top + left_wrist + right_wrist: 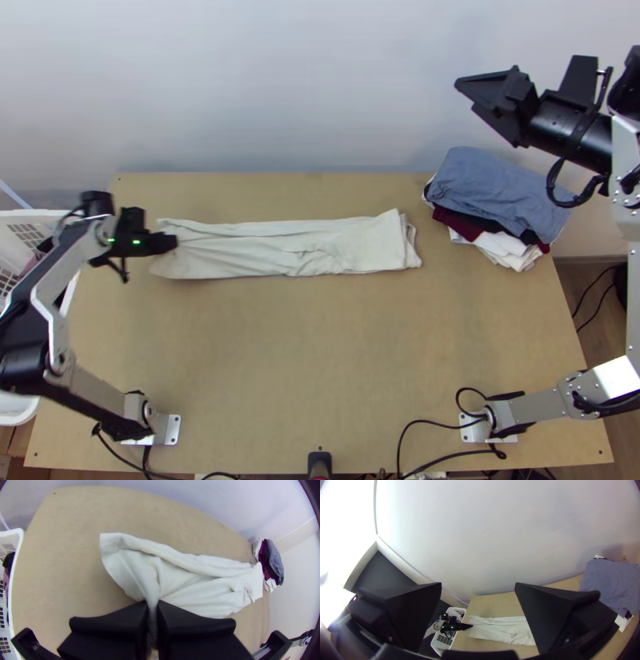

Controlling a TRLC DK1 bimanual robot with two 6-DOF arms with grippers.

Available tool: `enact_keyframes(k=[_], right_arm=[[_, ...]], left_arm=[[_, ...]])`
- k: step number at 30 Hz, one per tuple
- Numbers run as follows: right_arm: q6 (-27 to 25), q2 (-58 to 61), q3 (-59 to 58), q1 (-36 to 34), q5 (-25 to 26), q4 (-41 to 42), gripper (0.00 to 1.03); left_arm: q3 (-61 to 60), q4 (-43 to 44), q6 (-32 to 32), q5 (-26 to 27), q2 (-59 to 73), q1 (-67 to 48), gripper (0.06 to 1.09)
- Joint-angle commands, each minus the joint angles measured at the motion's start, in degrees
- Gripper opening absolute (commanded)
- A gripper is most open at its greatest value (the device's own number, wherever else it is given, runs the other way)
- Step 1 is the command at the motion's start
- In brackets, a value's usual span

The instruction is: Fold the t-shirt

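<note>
The white t-shirt (288, 248) lies as a long, narrow folded strip across the table's far half, wrinkled along its length. At its left end, in the top view, is my left gripper (170, 242). In the left wrist view, that gripper (152, 606) is shut on a pinched, slightly raised ridge of the t-shirt (200, 580), with a corner flaring out beyond it. My right gripper (472, 92) hangs high at the far right, away from the t-shirt. In the right wrist view, the right gripper (478, 588) stands wide open with nothing between its fingers.
A stack of folded clothes (496, 196), blue on top with dark red and white beneath, lies at the table's far right corner, close to the t-shirt's right end. A white basket (68, 300) stands against the left edge. The wooden table (320, 360) is bare in front of the t-shirt.
</note>
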Motion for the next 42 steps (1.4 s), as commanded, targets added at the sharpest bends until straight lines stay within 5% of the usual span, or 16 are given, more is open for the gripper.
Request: enact_keyframes(k=[1, 14, 20, 42], right_arm=[[-0.9, 0.5, 0.1, -0.9, -0.7, -0.2, 0.99], [-3.1, 0.9, -1.1, -2.7, -0.7, -2.8, 0.99], [-4.6, 0.6, -3.9, -3.2, -0.7, -3.3, 0.99], [-8.1, -2.3, -17.9, -0.8, -0.6, -1.4, 0.99]], left_arm=[[-0.7, -3.0, 4.0, 0.3, -6.2, 3.1, 0.1], [3.8, -9.5, 19.1, 0.7, -2.1, 23.8, 0.1], [11.1, -18.2, 20.1, 4.2, -0.7, 26.7, 0.1], [24.5, -16.9, -12.4, 3.6, -4.8, -17.2, 0.1]])
